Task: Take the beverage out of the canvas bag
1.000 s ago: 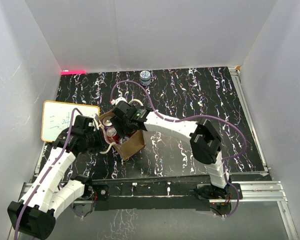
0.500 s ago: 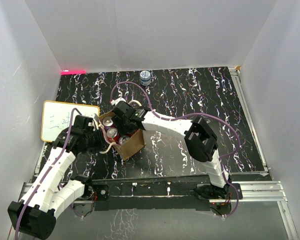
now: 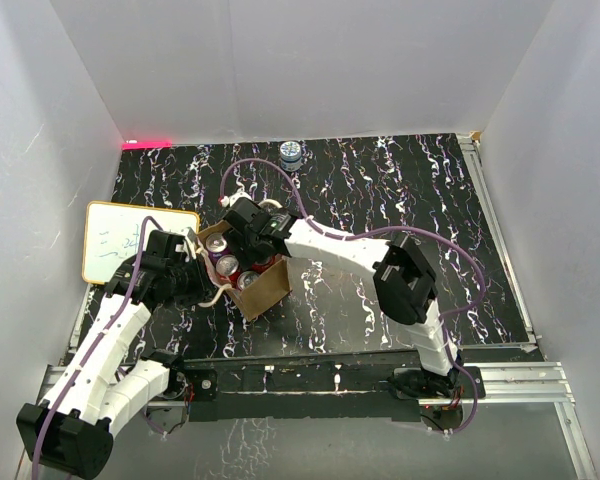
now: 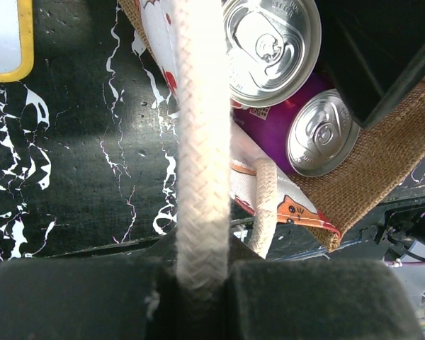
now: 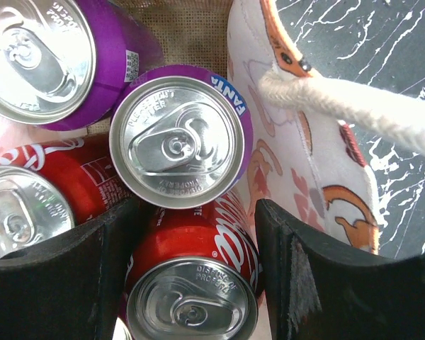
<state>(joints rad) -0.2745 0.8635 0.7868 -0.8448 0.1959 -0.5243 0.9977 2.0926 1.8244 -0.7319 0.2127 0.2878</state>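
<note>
Bag [image 3: 268, 292]: at 8 o'clock on the table [image 3: 400, 200], upright, mouth open, cans inside.
Left gripper [image 4: 202, 273]: pinched on the rope handle [image 4: 202, 142], which I judge steadies the bag for a lift.
Right gripper [image 5: 193, 219]: closed inside the bag, fingers gripping a red can [image 5: 191, 304].
Purple can [image 5: 176, 142]: at the red one's 12 o'clock, touching.
</note>
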